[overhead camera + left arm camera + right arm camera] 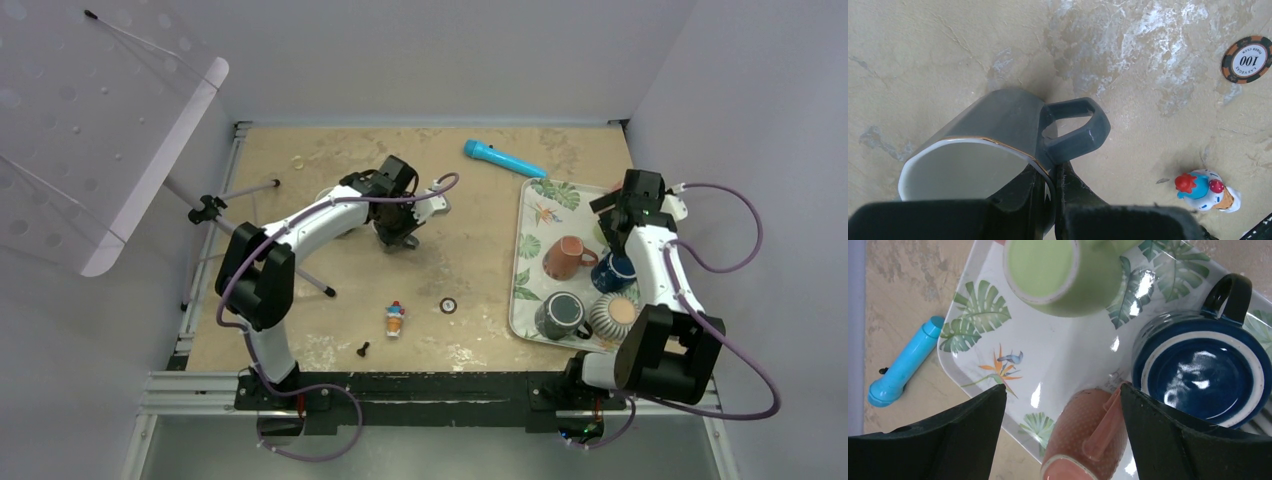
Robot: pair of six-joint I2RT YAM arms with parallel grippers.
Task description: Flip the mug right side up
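A grey mug (pixel 998 115) with a white inside and a gold rim is tilted on the tan table, its opening towards the left wrist camera and its handle (pixel 1075 130) to the right. My left gripper (pixel 1055 167) is shut on the mug's rim next to the handle, one finger inside and one outside. In the top view the left gripper (pixel 400 235) covers most of the mug. My right gripper (pixel 612 215) is open and empty above the leaf-print tray (pixel 522 250); in the right wrist view the right gripper (pixel 1063 390) straddles a pink mug (pixel 1093 440) standing upside down.
The tray (pixel 1063 340) also holds a blue mug (pixel 612 272), a dark mug (pixel 560 315), a ribbed cup (pixel 612 315) and a green mug (pixel 1048 270). A blue flashlight (pixel 503 158), a poker chip (pixel 449 306), a toy figure (pixel 396 318) and a black screw (pixel 363 349) lie on the table. A tripod stand (pixel 210 210) is at the left.
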